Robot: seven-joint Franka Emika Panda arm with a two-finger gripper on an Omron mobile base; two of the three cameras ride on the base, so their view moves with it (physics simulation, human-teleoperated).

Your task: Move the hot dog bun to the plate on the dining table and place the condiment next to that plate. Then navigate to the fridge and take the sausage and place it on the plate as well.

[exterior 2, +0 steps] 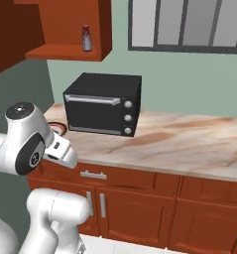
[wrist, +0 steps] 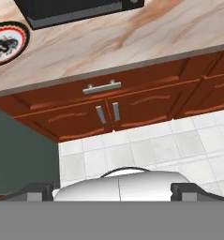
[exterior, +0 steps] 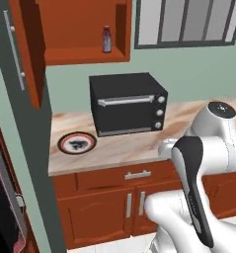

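the robot faces a run of counter with a beige marbled top and red-brown cupboards beneath, and nothing of the task looks settled yet. a round plate with a black-and-red rim and a dark pattern on its white centre lies flat on the counter, just left of a black toaster oven and near the counter's left end; the plate carries nothing, no bun and no sausage, though whether this is the plate the task means cannot be told. a small bottle with a dark red cap, likely the condiment, stands upright on the shelf of an open red-brown wall cabinet above the oven, well apart from the plate, so it has not been set beside it. the wall cabinet's open red-brown door, with a long thin handle, rises at the left edge of the left base view. the gripper hangs over the pale tiled floor in front of the cupboards, its dark tips wide apart and nothing between them. by this reckoning the bun, the condiment and the sausage are all left to do, and the work is at or near its start.
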